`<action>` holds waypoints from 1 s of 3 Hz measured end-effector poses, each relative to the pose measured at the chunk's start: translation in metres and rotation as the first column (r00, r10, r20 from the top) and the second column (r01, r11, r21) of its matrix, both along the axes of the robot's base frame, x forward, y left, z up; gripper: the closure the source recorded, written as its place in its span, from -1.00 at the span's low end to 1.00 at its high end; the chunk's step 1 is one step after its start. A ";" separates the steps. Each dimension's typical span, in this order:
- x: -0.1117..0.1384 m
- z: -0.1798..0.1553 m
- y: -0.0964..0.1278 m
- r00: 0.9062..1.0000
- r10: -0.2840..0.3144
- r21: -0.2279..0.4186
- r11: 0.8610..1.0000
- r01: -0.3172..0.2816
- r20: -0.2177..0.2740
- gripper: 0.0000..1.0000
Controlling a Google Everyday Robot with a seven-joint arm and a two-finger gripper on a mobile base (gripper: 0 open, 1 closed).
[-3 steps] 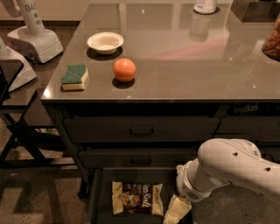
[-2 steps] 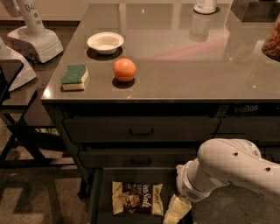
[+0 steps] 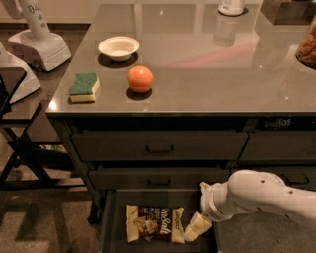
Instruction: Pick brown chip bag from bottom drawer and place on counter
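The brown chip bag [image 3: 154,225] lies flat in the open bottom drawer [image 3: 112,222], dark brown in the middle with cream ends and white script. My gripper [image 3: 199,210] hangs from the white arm [image 3: 259,193] at the bag's right end, low inside the drawer. It is open, with one cream finger [image 3: 196,227] right beside the bag's right edge and the other further back. It holds nothing. The glossy grey counter [image 3: 207,74] spans the view above the drawers.
On the counter sit a green-topped sponge [image 3: 84,87], an orange [image 3: 140,78] and a white bowl [image 3: 118,48]. A white container [image 3: 231,6] and a snack jar [image 3: 308,47] stand at the back right. Two shut handled drawers [image 3: 159,146] sit above the open one. A dark stand [image 3: 19,143] is to the left.
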State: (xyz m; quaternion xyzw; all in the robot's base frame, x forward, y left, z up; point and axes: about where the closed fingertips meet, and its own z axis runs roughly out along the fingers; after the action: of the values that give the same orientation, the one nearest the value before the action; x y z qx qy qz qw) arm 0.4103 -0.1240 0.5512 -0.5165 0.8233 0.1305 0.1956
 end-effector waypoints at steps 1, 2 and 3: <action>0.028 -0.040 -0.003 0.999 -0.026 0.041 0.999 0.024 0.028 -1.00; 0.028 -0.041 -0.003 0.999 -0.026 0.041 0.999 0.025 0.028 -1.00; 0.033 -0.068 -0.007 0.999 -0.046 0.060 0.997 0.045 0.026 -1.00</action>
State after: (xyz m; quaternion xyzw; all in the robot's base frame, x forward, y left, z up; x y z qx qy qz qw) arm 0.4437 -0.1312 0.4837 -0.4932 0.8280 0.1435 0.2250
